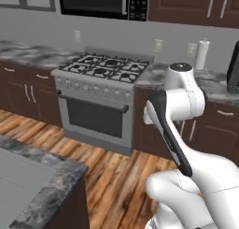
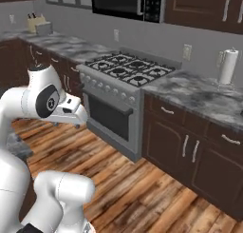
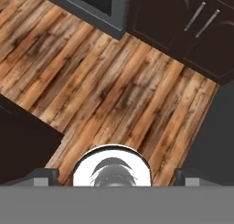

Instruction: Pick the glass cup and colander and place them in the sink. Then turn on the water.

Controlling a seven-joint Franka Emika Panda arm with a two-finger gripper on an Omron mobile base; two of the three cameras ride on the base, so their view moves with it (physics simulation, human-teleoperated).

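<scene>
Stove (image 1: 100,71) ahead (paper towel roll (image 1: 201,55) right) — wood floor (image 3: 114,95) below fingers (image 3: 43,176).

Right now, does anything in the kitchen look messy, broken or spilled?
No, nothing stands out. The stove sits straight with its oven door shut, the paper towel roll stands upright on the counter, and the wooden floor looks clean and dry.

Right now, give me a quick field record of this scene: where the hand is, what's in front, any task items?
hand: open, holding nothing, aimed down at the wood floor
ahead: stove with oven door, dark cabinets beside it
counter: paper towel roll on the marble counter
near base: grey counter corner
task items: none in these views
</scene>
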